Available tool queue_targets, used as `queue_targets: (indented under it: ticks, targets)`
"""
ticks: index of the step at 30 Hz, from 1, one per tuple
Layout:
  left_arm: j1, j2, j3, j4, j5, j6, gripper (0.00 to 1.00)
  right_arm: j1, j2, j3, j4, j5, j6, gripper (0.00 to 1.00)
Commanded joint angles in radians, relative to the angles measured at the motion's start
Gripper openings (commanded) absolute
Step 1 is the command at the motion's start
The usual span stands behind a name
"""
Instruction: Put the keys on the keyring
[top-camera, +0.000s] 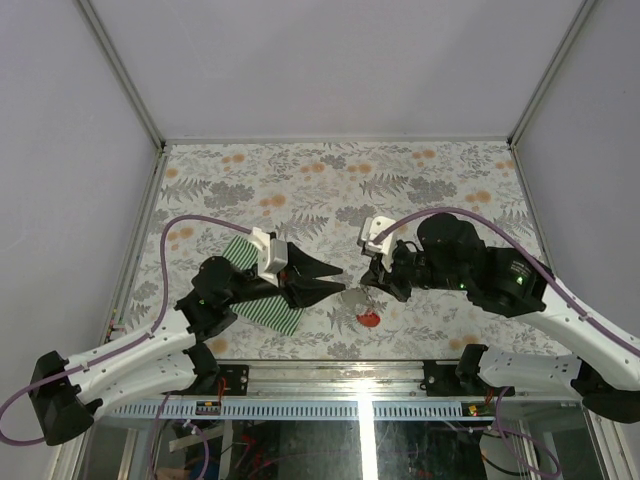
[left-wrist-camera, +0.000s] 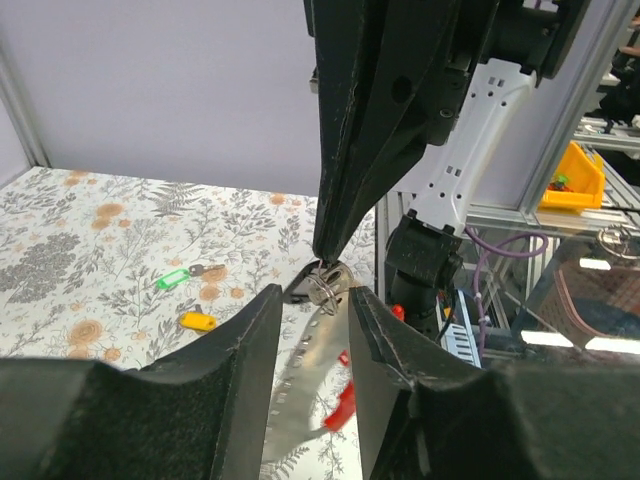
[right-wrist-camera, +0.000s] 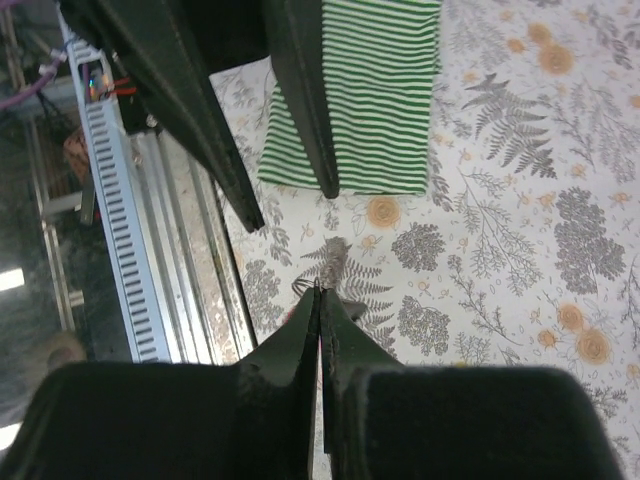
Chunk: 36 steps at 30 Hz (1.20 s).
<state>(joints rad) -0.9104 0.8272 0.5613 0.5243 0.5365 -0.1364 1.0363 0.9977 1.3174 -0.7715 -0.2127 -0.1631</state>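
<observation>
The right gripper (left-wrist-camera: 321, 262) pinches the thin grey metal keyring with a red strap (left-wrist-camera: 326, 284). At its nine o'clock, the left gripper (top-camera: 342, 279) gapes, released.

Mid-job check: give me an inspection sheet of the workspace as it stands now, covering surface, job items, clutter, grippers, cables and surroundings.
Surface: floral-print tablecloth, lying flat.
Job's things: thin grey keyring with red tag, pinched at its loop; green-tagged key and yellow-tagged key lie on the cloth, apart from the ring.
Clutter: green-and-white striped cloth, left of centre.
Grippers: left gripper open, facing the ring; right gripper shut on the keyring.
Cables: purple cable arching over each arm, clear of the fingertips.
Surroundings: plain grey walls; yellow bin beyond the table.
</observation>
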Motion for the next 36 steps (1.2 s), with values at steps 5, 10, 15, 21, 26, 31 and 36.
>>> queue_targets:
  ticks: [5,10,15,21,26,31,36]
  targets:
    - [-0.011,0.024,-0.001,0.109,-0.102,-0.035,0.35,0.005,-0.033,-0.015,0.178,0.116,0.211,0.00]
    - [-0.016,0.049,0.006,0.115,-0.111,-0.001,0.35,0.004,-0.032,-0.022,0.197,0.103,0.226,0.00]
    - [-0.019,0.070,0.020,0.108,-0.082,0.016,0.35,0.005,-0.034,-0.027,0.206,0.098,0.232,0.00]
    - [-0.024,0.087,0.015,0.109,-0.049,0.012,0.34,0.004,-0.043,-0.030,0.214,0.098,0.236,0.00]
    - [-0.027,0.103,0.025,0.093,-0.047,0.023,0.27,0.004,-0.045,-0.029,0.216,0.096,0.239,0.00]
    - [-0.029,0.114,0.041,0.070,-0.038,0.037,0.13,0.005,-0.046,-0.027,0.217,0.092,0.244,0.00]
    - [-0.029,0.108,0.042,0.074,-0.048,0.044,0.00,0.005,-0.047,-0.030,0.214,0.089,0.247,0.00]
